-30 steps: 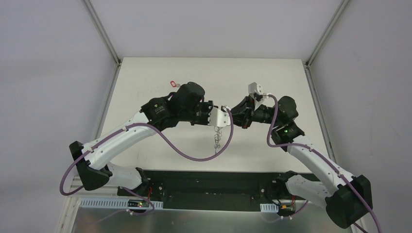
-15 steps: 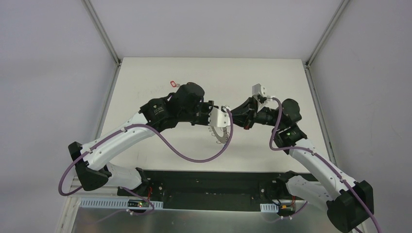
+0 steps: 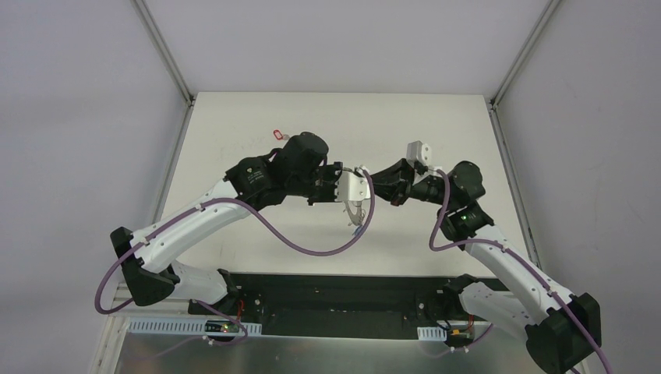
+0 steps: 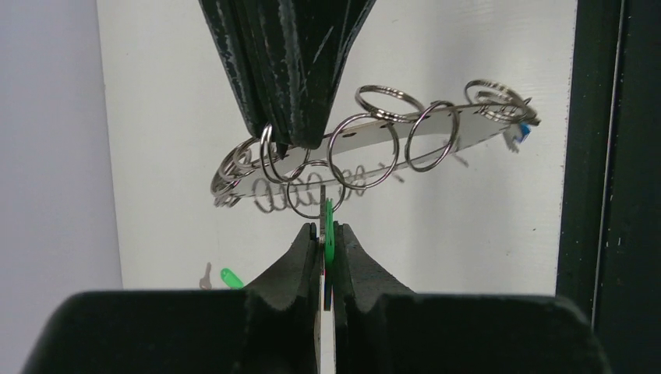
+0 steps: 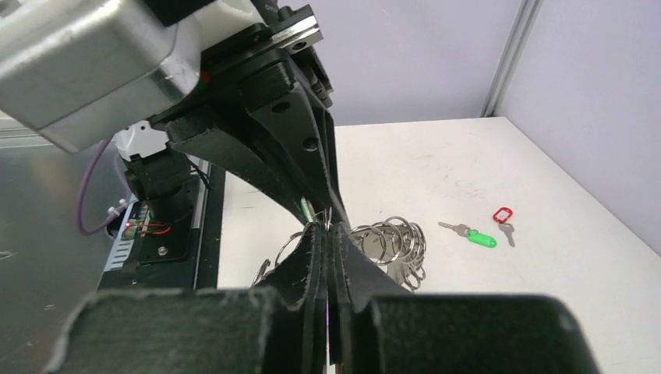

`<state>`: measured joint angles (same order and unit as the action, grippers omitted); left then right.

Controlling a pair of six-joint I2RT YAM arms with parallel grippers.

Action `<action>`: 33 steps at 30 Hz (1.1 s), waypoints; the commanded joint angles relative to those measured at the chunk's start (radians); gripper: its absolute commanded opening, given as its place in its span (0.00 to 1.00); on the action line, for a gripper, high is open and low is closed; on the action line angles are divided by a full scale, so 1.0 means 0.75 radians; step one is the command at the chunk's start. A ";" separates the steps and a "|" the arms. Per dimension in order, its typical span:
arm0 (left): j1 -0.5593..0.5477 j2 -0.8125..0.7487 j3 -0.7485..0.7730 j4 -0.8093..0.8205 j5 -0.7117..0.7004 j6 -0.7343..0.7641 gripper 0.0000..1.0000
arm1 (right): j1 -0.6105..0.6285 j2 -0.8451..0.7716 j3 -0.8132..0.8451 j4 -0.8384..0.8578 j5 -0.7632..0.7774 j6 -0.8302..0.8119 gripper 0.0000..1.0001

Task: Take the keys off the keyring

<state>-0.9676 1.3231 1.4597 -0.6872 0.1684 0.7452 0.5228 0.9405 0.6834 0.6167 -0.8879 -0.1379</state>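
The keyring (image 4: 405,139), a flat grey metal ring with many wire loops, hangs in the air between my two grippers, above the table. My left gripper (image 4: 326,231) is shut on a green-tagged key (image 4: 328,226) that hangs from a loop under the ring. My right gripper (image 5: 328,231) is shut on the ring's rim among the loops (image 5: 390,238); its fingers (image 4: 288,78) come down from above in the left wrist view. A blue tag (image 4: 526,132) shows at the ring's far end. In the top view both grippers meet at mid-table, and the ring (image 3: 357,213) hangs below them.
Loose keys lie on the white table (image 5: 436,171): a green-tagged one (image 5: 481,238) and a red-tagged one (image 5: 503,214). The red tag also shows at the back left in the top view (image 3: 275,134). A black strip (image 3: 343,292) borders the table's near edge.
The right wrist has swung outward to the right while its fingers stay at the ring. The keyring has tipped from hanging straight down to a shorter, slanted hang. Both grips hold.
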 commanded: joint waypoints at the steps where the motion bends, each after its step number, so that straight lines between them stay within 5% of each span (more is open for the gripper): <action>1: -0.003 -0.004 0.021 -0.004 0.095 -0.070 0.00 | 0.020 -0.021 0.018 0.106 0.094 -0.080 0.00; 28: -0.022 0.026 0.132 -0.008 0.015 0.060 0.00 | 0.120 0.162 0.235 -0.459 0.101 -0.139 0.00; 29: -0.023 0.026 0.132 -0.008 0.006 0.066 0.00 | 0.121 0.162 0.237 -0.461 0.101 -0.134 0.03; 31: -0.022 0.023 0.123 -0.008 -0.022 0.083 0.00 | 0.121 0.144 0.223 -0.458 0.109 -0.137 0.27; 33: -0.022 0.013 0.111 -0.008 -0.048 0.100 0.00 | 0.119 0.110 0.191 -0.460 0.116 -0.159 0.31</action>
<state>-0.9703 1.3483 1.5036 -0.7223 0.1623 0.7780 0.6067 1.0592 0.8192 0.2699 -0.8074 -0.2443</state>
